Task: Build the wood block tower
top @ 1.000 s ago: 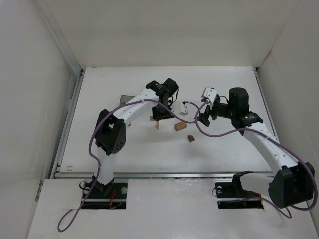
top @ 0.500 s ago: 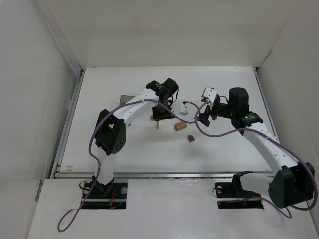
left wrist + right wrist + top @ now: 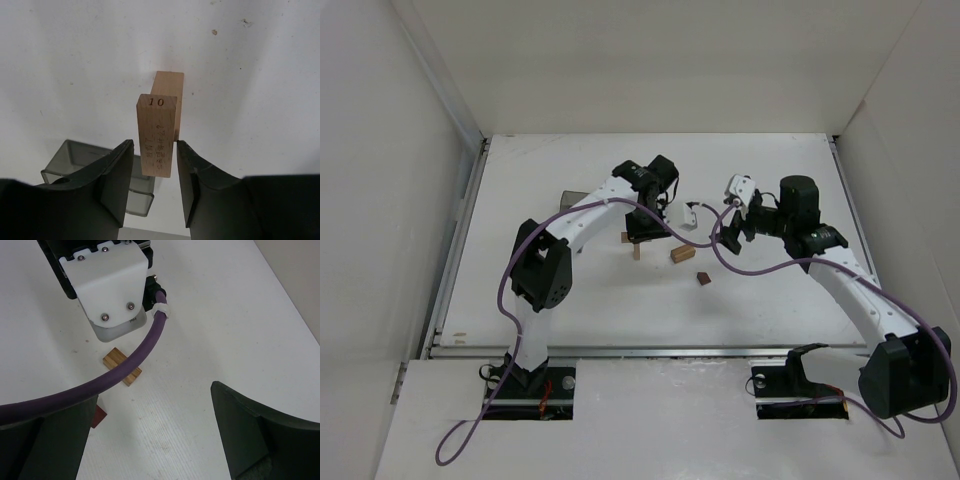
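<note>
In the left wrist view a light-tan block marked "10" [image 3: 158, 135] lies flat between the jaws of my left gripper [image 3: 154, 145]. A thin gap shows on each side, so the jaws are open and not clamping it. A second tan block [image 3: 170, 87] stands beneath it. In the top view both blocks [image 3: 634, 246] sit under the left gripper [image 3: 638, 236]. A tan block [image 3: 676, 256] lies flat to their right, and a small reddish-brown block [image 3: 702, 278] lies nearer. My right gripper [image 3: 154, 392] is wide open and empty above the table, with the flat tan block [image 3: 122, 366] and the red block [image 3: 98, 416] ahead of it.
A dark translucent grey box [image 3: 95, 165] lies close behind the left jaw, and it shows in the top view [image 3: 572, 195] left of the left arm. The left arm's purple cable [image 3: 125, 365] crosses the right wrist view over the flat tan block. White walls enclose the table.
</note>
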### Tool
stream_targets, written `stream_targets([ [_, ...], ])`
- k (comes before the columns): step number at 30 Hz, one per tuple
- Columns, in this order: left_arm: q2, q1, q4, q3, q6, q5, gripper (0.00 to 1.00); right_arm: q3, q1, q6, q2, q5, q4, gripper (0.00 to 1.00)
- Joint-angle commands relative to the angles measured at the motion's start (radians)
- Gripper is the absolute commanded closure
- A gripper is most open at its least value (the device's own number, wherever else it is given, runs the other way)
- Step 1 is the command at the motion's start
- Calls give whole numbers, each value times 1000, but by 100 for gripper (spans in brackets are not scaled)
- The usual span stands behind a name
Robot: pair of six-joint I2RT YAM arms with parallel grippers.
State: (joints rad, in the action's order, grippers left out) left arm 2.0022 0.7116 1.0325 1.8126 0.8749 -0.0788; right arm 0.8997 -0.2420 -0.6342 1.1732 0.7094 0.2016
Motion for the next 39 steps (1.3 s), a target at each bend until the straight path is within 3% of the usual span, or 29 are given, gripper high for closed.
stream_targets([
  [1,-16,-1,41,94,-5,-38,62,21,1,56,-37,-28,-65,0],
  [7,-83,-1,41,148,-27,-105,59,71,1,244,-55,-184,-131,0],
  [12,-146,-1,23,148,-71,-127,58,131,1,412,-64,-413,-163,0],
  [16,-236,-43,-107,87,-180,-108,58,174,1,517,-52,-623,-172,0],
  [19,-331,-106,-254,41,-336,-58,58,255,1,764,-12,-848,-128,0],
  [21,-399,-167,-317,-2,-428,-27,54,336,1,867,40,-867,-78,0],
  [25,-494,-269,-425,-79,-644,68,39,393,1,1229,106,-837,85,0],
  [27,-520,-299,-448,-117,-723,144,36,303,-25,1515,106,-879,169,0],
  [29,-556,-320,-457,-154,-772,279,25,237,-57,1762,79,-959,229,0],
  [32,-591,-343,-466,-206,-818,330,23,192,-120,1870,98,-1019,275,0],
  [36,-619,-354,-476,-249,-829,320,23,312,-166,1889,245,-1028,442,1],
  [39,-628,-363,-476,-249,-829,320,23,358,-189,1948,357,-958,467,5],
])
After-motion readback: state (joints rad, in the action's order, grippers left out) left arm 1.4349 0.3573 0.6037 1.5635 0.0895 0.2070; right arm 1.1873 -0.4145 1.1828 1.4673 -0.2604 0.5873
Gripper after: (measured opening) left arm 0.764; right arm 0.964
